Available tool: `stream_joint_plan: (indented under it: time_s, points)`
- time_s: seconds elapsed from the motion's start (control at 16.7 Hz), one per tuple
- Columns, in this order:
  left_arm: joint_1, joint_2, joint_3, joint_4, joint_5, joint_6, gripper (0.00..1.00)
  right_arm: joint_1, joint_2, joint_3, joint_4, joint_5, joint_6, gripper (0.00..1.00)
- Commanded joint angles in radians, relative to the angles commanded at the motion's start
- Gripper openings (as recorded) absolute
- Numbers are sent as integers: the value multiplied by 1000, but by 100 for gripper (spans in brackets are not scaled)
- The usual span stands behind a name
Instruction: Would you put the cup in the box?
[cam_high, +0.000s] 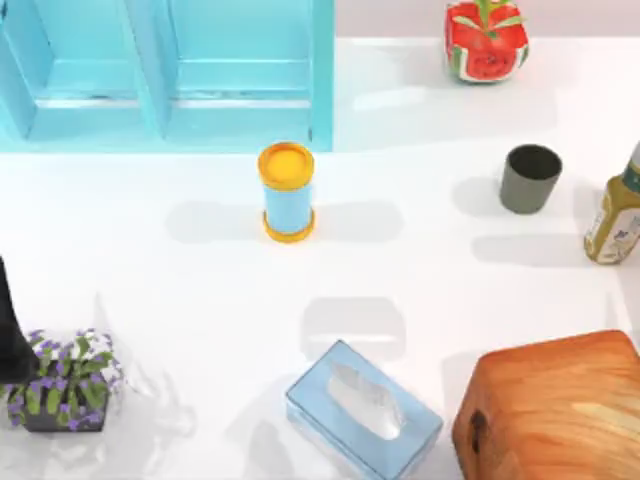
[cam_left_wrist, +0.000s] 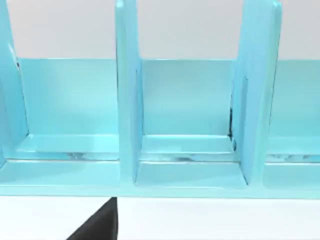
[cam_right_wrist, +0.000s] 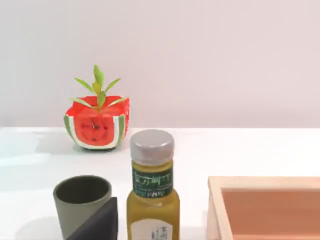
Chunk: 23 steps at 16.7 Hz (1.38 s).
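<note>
The small dark grey-green handleless cup stands upright on the white surface at the far right, well apart from the large rounded orange-brown wooden box, which sits at the near right corner, cut off by the frame edges, a dark hole showing in its left side. Just right of the cup, a yellow-green bottle with a grey cap is half cut off. From the right wrist view the cup is partly hidden behind a dark wedge. The left arm shows as a dark shape at the left edge, beside a purple-flowered plant pot. Whether either gripper is released or clenched, I cannot tell.
</note>
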Motion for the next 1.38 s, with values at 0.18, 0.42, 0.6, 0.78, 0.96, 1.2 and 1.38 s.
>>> stream_joint_plan:
  time_s: [0.18,0.42,0.6,0.78,0.96,1.2,1.38]
  points:
    - [0,0,0,0,0,0,100,-2,9,9,-8,0,1,100]
    - [0,0,0,0,0,0,100,-29,139,149,-116,3,17,100]
    - [0,0,0,0,0,0,100,-58,339,360,-263,9,37,100]
    - [0,0,0,0,0,0,100,-84,618,657,-446,16,62,100]
    - [0,0,0,0,0,0,100,-97,925,981,-642,22,88,100]
    - [0,0,0,0,0,0,100,-88,1325,1370,-896,30,121,100]
    - [0,0,0,0,0,0,100,-61,1610,1642,-1064,33,143,100]
